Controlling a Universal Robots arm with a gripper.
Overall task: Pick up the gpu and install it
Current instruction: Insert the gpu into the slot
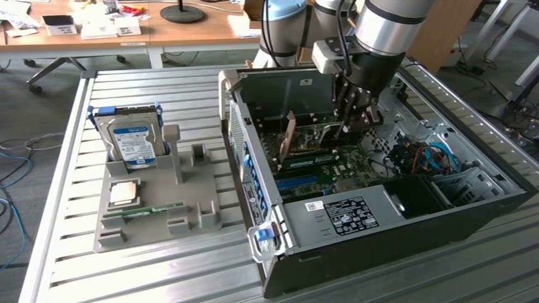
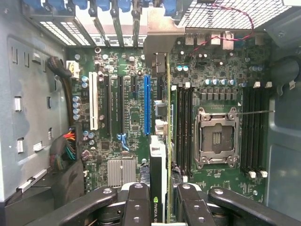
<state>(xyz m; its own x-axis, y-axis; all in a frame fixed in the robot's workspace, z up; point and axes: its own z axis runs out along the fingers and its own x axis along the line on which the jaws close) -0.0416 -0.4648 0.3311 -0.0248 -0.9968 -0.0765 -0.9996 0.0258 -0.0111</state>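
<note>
1. Arm reaches down into the open computer case (image 1: 379, 252), which lies on its side on the slatted table (image 1: 84, 271).
2. Gripper (image 1: 358, 123) is inside the case, above the motherboard (image 2: 131, 117). In the wrist view the gripper (image 2: 162, 200) is at a narrow setting, with its black fingers (image 2: 138, 202) closed one on each side of the gpu (image 2: 160, 155).
3. The gpu is held on edge and seen edge-on from the wrist. The green board edge and dark face run away from the fingers toward the case's rear wall.
4. The silver end bracket (image 2: 160, 33) sits at the rear slot openings, beside the row of blue clips (image 2: 101, 4).
5. The gpu stands just beside the long blue slot (image 2: 146, 103), between that slot and the nearer bank of black memory slots (image 2: 184, 127). Cannot tell whether its lower edge is seated in a slot.
6. In the exterior view the gpu (image 1: 324, 137) stands upright under the gripper, running toward the exterior view's left.
7. The processor socket (image 2: 216, 136) with its metal frame lies beyond those memory slots. A finned heat sink (image 2: 121, 169) lies on the other side of the blue slot.
8. The grey parts tray (image 1: 202, 214) rests on the table at the exterior view's left, well apart from the gripper.
9. On the tray: a hard drive (image 1: 135, 142) standing upright, a square processor chip (image 1: 124, 192) lying flat, and a narrow green memory stick (image 1: 156, 210) just beside the chip.
</note>
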